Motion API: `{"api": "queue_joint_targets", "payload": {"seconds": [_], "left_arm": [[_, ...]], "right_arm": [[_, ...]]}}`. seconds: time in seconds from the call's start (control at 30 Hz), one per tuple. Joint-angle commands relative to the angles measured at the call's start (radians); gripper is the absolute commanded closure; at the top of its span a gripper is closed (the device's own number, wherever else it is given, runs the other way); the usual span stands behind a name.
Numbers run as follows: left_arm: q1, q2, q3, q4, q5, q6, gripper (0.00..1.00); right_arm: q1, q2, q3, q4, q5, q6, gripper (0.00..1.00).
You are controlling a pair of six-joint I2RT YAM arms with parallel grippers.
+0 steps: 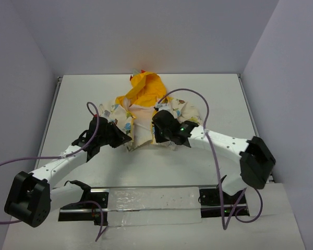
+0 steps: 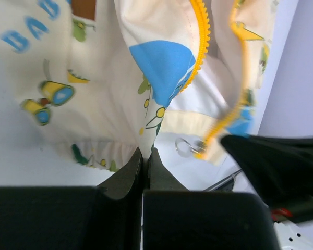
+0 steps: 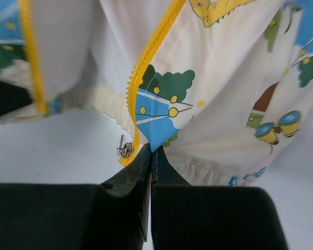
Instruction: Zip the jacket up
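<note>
The jacket (image 1: 141,111) lies open on the white table, cream with cartoon prints, its yellow-orange hood (image 1: 146,88) toward the far wall. My left gripper (image 1: 127,139) is shut on the bottom hem of one front panel (image 2: 146,104), close beside the yellow zipper teeth (image 2: 201,41). A metal ring pull (image 2: 186,147) hangs at the other panel's lower end. My right gripper (image 1: 156,134) is shut on the hem corner of the other front panel (image 3: 161,133), just right of the metal zipper slider (image 3: 125,150) at the bottom of its yellow zipper tape (image 3: 151,52). The two zipper halves are apart.
The right gripper's black body (image 2: 281,161) shows close by in the left wrist view. A clear plastic strip (image 1: 151,204) lies along the near edge between the arm bases. Purple cables (image 1: 198,99) loop above the jacket. Grey walls enclose the table on three sides.
</note>
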Motion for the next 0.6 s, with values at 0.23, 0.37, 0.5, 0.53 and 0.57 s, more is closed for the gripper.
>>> {"api": "queue_joint_targets", "payload": {"seconds": [0.23, 0.37, 0.5, 0.53, 0.57], "left_arm": [[0.044, 0.003, 0.162, -0.028, 0.055, 0.181, 1.00], [0.088, -0.010, 0.158, -0.094, -0.013, 0.172, 1.00], [0.145, -0.041, 0.142, -0.129, -0.010, 0.207, 1.00], [0.145, -0.055, 0.144, -0.142, -0.018, 0.211, 1.00], [0.145, -0.060, 0.151, -0.163, -0.030, 0.217, 1.00]], "right_arm": [[-0.091, -0.248, 0.020, 0.003, -0.027, -0.106, 0.96], [-0.114, -0.250, -0.009, -0.039, -0.017, -0.126, 0.90], [-0.131, -0.276, -0.080, -0.045, -0.101, -0.148, 0.96], [-0.131, -0.273, -0.090, -0.053, -0.127, -0.160, 1.00], [-0.131, -0.262, -0.093, -0.067, -0.178, -0.183, 1.00]]}}
